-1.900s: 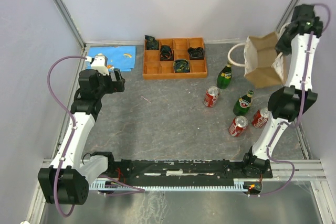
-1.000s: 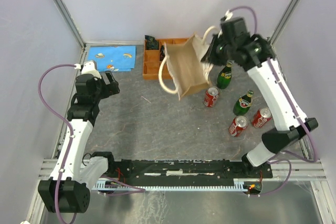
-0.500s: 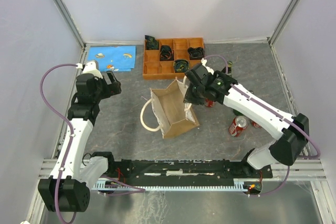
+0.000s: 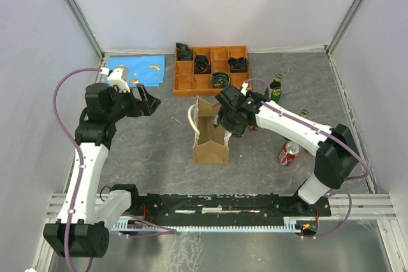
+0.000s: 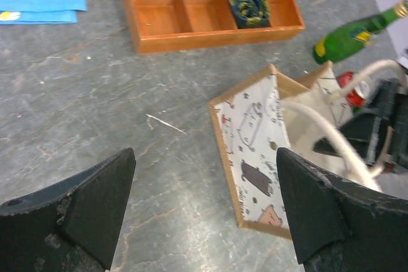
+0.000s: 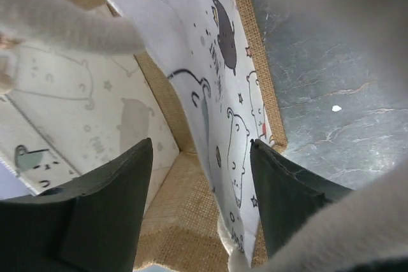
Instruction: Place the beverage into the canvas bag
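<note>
1. While the right arm (image 4: 299,130) reaches in over mid-table, the canvas bag (image 4: 209,150) stands upright on the table (image 4: 153,157). Its mouth is open and faces up. It sits just in front of the orange tray (image 4: 185,83), not touching it.
2. Right fingers (image 6: 102,214): released. They straddle the bag's right-hand wall at the rim, one inside the bag and one outside, with a gap on both sides of the fabric. Nothing clamped.
3. Right wrist view looks down into the bag and shows white printed lining and a burlap floor.
4. Left fingers (image 5: 83,221): spread wide, nothing between them. They hover over the table left of the bag, well apart from it. The bag is in frame for the left wrist camera.
5. One rope handle (image 4: 190,119) loops off the bag's left side. The second rope handle (image 5: 331,138) arcs over the mouth near the right fingers.
6. Outside the bag, on the table:
   - green bottle (image 4: 274,90), upright, right of the tray
   - red can (image 4: 289,153), right of the bag, beside the right arm
   - second green bottle (image 4: 303,114), only its top shows past that arm
   - second red can (image 5: 352,86), just beyond the bag, partly hidden by the handle
7. Tray holds dark rolled items (image 4: 220,79) in several compartments. Blue sheet (image 4: 146,67) lies flat left of the tray.
</note>
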Controlling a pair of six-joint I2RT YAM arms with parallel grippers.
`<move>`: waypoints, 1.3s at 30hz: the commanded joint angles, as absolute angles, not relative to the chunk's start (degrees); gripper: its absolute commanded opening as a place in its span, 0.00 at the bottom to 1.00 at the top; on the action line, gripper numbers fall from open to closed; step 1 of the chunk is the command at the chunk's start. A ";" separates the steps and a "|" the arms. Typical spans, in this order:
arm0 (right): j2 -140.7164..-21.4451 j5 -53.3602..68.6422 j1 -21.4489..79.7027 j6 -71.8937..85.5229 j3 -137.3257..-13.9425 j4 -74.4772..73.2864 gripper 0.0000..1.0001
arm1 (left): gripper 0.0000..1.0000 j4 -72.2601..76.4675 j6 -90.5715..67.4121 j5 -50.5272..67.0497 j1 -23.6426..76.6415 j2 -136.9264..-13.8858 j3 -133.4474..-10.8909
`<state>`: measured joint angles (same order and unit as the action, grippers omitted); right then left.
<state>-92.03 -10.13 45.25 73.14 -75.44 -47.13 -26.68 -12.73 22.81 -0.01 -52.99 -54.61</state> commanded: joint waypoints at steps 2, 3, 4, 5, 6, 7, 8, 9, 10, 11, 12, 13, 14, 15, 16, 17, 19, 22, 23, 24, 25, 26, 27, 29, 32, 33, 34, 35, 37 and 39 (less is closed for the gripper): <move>-93.87 -9.86 45.46 68.66 -81.91 -51.22 0.78 | 0.97 -31.36 -9.82 34.09 0.59 -54.37 -59.19; -94.10 -10.19 45.46 67.37 -83.18 -52.22 0.80 | 0.97 -31.29 -10.18 34.73 0.81 -54.84 -59.50; -94.13 -10.96 45.64 66.25 -84.63 -53.54 0.80 | 0.97 -31.19 -10.35 35.62 1.18 -55.45 -59.92; -94.02 -11.84 45.88 65.36 -85.84 -54.88 0.80 | 0.97 -31.01 -10.45 36.09 1.97 -56.13 -60.31; -93.90 -12.99 46.12 64.41 -87.07 -56.40 0.81 | 0.97 -30.67 -10.35 36.20 3.10 -56.80 -60.56; -93.70 -14.34 46.47 63.69 -88.22 -57.91 0.81 | 0.97 -30.22 -10.06 35.86 4.84 -57.49 -60.75; -93.43 -15.54 46.75 63.05 -89.10 -59.02 0.82 | 0.97 -29.73 -9.88 34.77 6.98 -58.26 -60.95; -93.02 -16.77 47.11 62.33 -89.89 -59.80 0.82 | 0.97 -29.14 -9.89 33.54 9.74 -59.06 -61.18; -92.55 -17.70 47.33 61.87 -90.34 -60.19 0.82 | 0.97 -28.22 -10.41 32.42 11.71 -60.07 -61.49; -92.02 -18.42 47.49 61.51 -90.61 -60.47 0.83 | 0.98 -27.27 -11.47 31.43 13.05 -61.18 -61.89; -91.48 -19.29 47.66 61.38 -90.88 -60.89 0.83 | 0.98 -25.79 -12.97 30.32 14.19 -62.53 -62.49; -91.10 -20.01 47.86 61.21 -91.22 -61.25 0.83 | 0.98 -24.83 -14.60 29.76 14.88 -63.76 -63.40; -90.72 -20.75 48.03 61.10 -91.57 -61.63 0.83 | 0.99 -24.14 -16.00 28.91 15.46 -65.02 -64.45; -90.46 -21.46 48.27 61.02 -91.91 -62.22 0.83 | 1.00 -23.63 -17.16 28.18 16.07 -66.29 -65.44; -90.19 -22.05 48.40 60.94 -92.08 -62.64 0.83 | 1.00 -23.28 -17.73 27.45 16.80 -67.37 -66.19; -89.98 -22.64 48.50 60.91 -92.22 -62.94 0.83 | 1.00 -23.20 -17.73 26.06 17.80 -68.51 -66.92; -89.56 -23.45 48.60 60.79 -92.31 -63.04 0.83 | 1.00 -23.20 -17.33 23.55 19.72 -70.84 -67.23; -89.73 -24.32 48.61 60.07 -92.78 -63.78 0.83 | 0.99 -23.29 -17.44 21.46 21.98 -73.86 -67.12; -89.75 -24.74 48.60 59.99 -92.58 -63.96 0.83 | 0.99 -23.25 -17.45 20.84 22.80 -74.58 -66.88; -89.72 -25.10 48.60 59.95 -92.17 -63.90 0.83 | 0.99 -23.01 -17.22 20.60 23.45 -75.08 -66.62; -89.55 -25.47 48.60 59.94 -91.68 -63.73 0.83 | 0.99 -22.95 -16.92 20.50 24.15 -75.42 -66.36; -89.38 -25.61 48.60 59.94 -91.14 -63.52 0.83 | 0.99 -22.97 -16.53 20.30 24.80 -75.75 -65.97; -89.19 -25.66 48.60 59.80 -90.66 -63.32 0.82 | 1.00 -23.02 -15.93 20.16 25.40 -75.87 -65.43; -89.12 -25.78 48.60 59.33 -89.95 -63.46 0.77 | 0.96 -23.77 -15.14 20.04 26.14 -75.89 -64.26; -88.28 -25.84 48.60 58.36 -89.29 -63.69 0.50 | 0.77 -25.03 -14.31 20.79 26.61 -73.92 -61.94; -87.84 -25.76 48.60 58.06 -88.88 -63.60 0.42 | 0.70 -25.36 -14.15 21.00 26.70 -73.31 -61.61; -87.38 -25.67 48.60 57.89 -88.61 -63.55 0.33 | 0.64 -25.87 -13.92 21.52 26.77 -72.74 -60.98; -86.97 -25.60 48.60 57.80 -88.29 -63.64 0.25 | 0.57 -26.28 -13.75 21.92 26.79 -72.24 -60.51; -86.31 -25.34 48.60 57.74 -87.58 -64.49 0.14 | 0.44 -27.03 -13.47 22.62 26.91 -71.34 -59.43; -85.45 -24.91 48.65 57.83 -86.53 -65.00 0.07 | 0.35 -27.53 -13.22 22.78 27.05 -70.59 -58.55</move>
<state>-88.79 -24.03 48.34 58.37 -87.68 -63.57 -27.05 -15.03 21.19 26.50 -73.63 -59.66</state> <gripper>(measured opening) 0.131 0.423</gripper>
